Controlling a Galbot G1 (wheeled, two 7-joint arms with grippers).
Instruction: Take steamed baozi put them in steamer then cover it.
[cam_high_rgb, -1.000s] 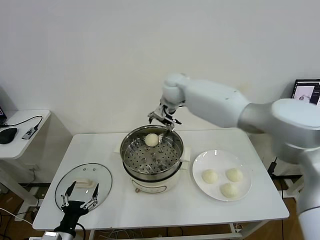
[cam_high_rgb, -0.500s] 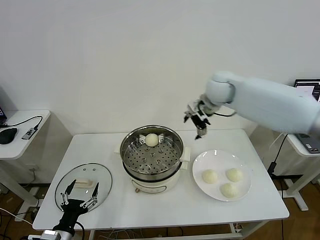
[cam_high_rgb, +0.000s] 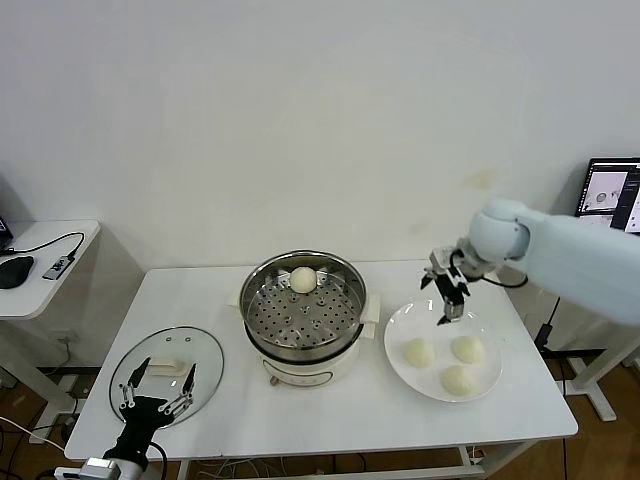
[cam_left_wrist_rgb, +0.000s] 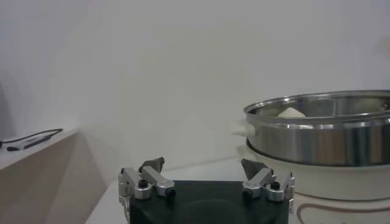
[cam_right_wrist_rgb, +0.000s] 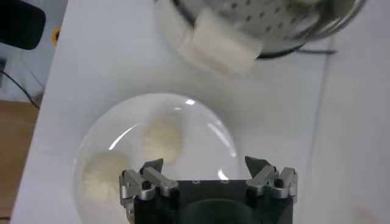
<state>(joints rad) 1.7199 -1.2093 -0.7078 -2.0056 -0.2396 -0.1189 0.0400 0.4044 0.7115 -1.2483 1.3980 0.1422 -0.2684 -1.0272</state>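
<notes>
Right gripper, jaws spread and empty, above the far rim of the plate bearing three baozi; a fourth baozi in the steamer; left gripper, released, at the cover.

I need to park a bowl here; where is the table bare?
Bare: white table front strip between clear glass lid and white plate, and far left corner behind the lid. Crowded: round steel steamer mid-table; plate holds three cream buns.

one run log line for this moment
right gripper: open, empty, above plate | left gripper: open, idle over lid | buns: one in steamer, three on plate | lid off
</notes>
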